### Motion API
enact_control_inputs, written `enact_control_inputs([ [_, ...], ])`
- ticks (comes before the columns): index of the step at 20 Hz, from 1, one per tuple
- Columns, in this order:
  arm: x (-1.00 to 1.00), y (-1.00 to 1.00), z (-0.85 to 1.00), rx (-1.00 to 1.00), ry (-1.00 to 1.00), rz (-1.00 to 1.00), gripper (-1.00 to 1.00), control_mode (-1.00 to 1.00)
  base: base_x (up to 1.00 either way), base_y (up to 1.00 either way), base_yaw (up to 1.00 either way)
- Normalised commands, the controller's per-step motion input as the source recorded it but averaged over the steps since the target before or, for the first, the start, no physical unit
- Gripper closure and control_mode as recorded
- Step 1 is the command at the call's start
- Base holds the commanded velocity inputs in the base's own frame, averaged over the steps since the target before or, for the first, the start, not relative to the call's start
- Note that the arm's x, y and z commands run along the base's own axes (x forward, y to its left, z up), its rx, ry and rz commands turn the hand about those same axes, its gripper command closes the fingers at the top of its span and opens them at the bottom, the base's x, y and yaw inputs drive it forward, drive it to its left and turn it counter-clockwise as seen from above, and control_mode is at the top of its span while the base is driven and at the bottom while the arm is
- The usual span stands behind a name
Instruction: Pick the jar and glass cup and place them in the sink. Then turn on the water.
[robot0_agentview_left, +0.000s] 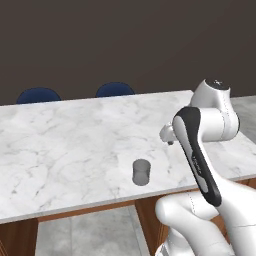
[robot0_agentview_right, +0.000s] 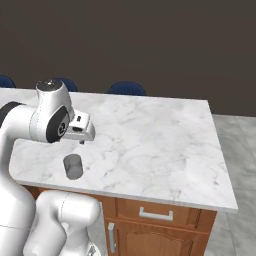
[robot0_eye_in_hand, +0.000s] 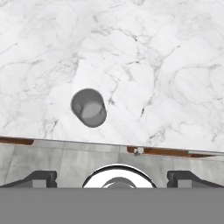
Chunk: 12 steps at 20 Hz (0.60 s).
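Glass cup (robot0_agentview_left: 141, 171) stands upright near the front edge of the marble counter (robot0_agentview_left: 65, 145), a plain grey tumbler with nothing in it; you can look straight down its mouth in the hand view (robot0_eye_in_hand: 89, 107). It sits by itself on bare stone, close to the edge, but you have room to come at it from above on any side. I judge this to be the first thing to fetch, since it is the task item within reach. Jar, sink and faucet are not to be made out from where the base now stands, so expect a drive before any placing or turning on of water.

Your gripper (robot0_agentview_right: 82, 140) hangs above the counter, a little nearer the base than the cup and off to one side, not touching it. In the hand view the two dark fingertips (robot0_eye_in_hand: 39, 178) stand far apart at the bottom corners, so the jaws are spread wide and hold nothing. The cup lies left of the midline between them, so my guess is you need to shift toward it and then descend to straddle it.

Beyond the far edge, three blue chair backs (robot0_agentview_left: 115, 89) show against the dark wall.
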Motion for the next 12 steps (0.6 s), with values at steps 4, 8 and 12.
enact_control_inputs([
  [4, 0.16, 0.0, -0.17, 0.0, 0.0, 0.0, -1.0, -1.0, 0.02, 0.0, 0.0],
  [8, 0.29, 0.0, -0.3, -0.04, 0.0, 0.0, -1.0, -1.0, 0.0, 0.0, 0.0],
  [12, 0.3, 0.0, -0.3, -0.04, 0.0, 0.01, -1.0, -1.0, 0.0, 0.0, 0.0],
])
